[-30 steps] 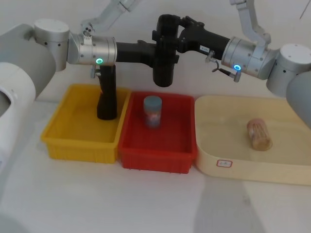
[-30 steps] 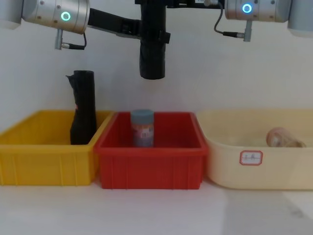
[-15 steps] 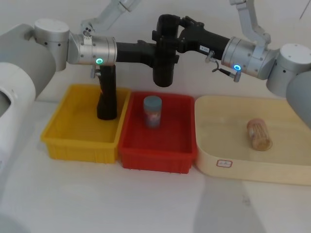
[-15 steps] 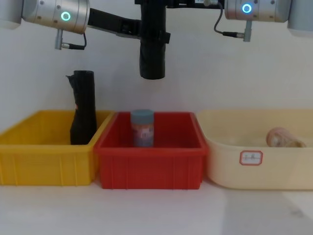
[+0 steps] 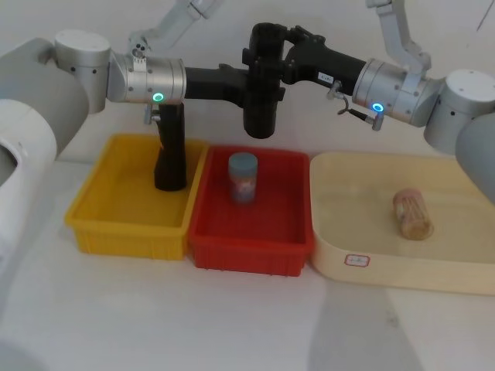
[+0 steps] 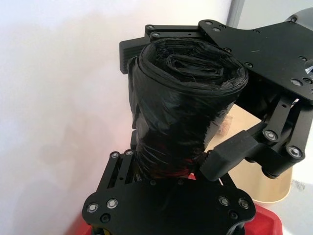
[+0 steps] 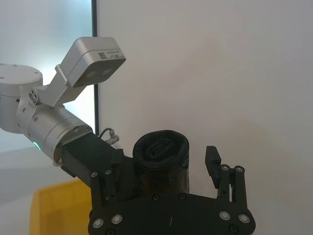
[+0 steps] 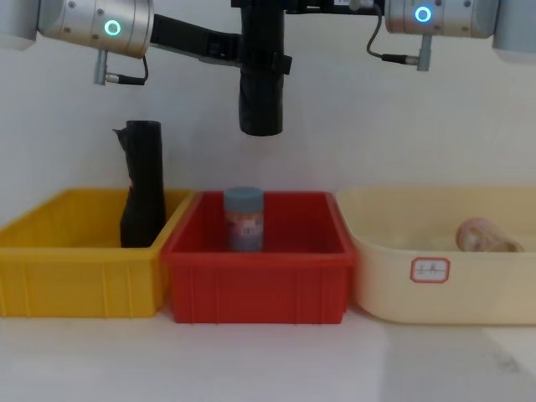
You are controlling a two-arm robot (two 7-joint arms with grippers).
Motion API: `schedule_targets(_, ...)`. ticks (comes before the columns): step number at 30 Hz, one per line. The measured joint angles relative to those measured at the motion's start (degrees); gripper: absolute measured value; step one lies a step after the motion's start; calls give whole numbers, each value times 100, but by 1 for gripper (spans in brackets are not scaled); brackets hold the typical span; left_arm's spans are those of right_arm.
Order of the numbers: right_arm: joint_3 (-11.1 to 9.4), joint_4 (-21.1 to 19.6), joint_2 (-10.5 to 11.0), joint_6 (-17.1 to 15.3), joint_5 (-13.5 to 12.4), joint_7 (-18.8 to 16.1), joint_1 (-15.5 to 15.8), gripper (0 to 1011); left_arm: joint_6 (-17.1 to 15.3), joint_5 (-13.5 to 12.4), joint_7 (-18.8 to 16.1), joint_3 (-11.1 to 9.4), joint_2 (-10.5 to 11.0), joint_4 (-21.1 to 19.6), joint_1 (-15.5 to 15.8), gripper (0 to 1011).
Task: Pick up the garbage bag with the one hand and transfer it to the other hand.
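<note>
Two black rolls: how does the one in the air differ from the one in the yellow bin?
The garbage bag is thicker; the slim roll is narrower. The garbage bag is gripped by the left gripper above the red bin, with the right gripper at its top; the slim roll stands in the yellow bin. Both are black, roughly upright.

Plain white wall (image 8: 402, 126) behind a white table (image 8: 251, 360) (unevenly lit)

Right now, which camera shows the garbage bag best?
Left wrist view: the garbage bag shows large between left tool and right tool. Head and chest views show it small above the red bin; right wrist view, mostly its end.
</note>
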State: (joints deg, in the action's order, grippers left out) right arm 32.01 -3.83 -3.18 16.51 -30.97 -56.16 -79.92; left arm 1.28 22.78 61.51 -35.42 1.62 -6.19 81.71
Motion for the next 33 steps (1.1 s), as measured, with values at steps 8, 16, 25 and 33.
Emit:
schedule_targets(8,6,0,0,0,-6,0,0,1000,0,0,0,0,0,0,0,471)
schedule_targets(16,141,-327,108,-128,-113,105,140,999,-138,13,-112,5,111,-361,-154,471)
schedule_targets(25,320,-1411,468,-567,-197,380,583,1000,-523,61,-519,80,439,-1430,-636,471)
schedule_targets(33,425,-2064,715,-929,-215,427,824,1000,-718,78,-716,129,626,-2047,-914,471)
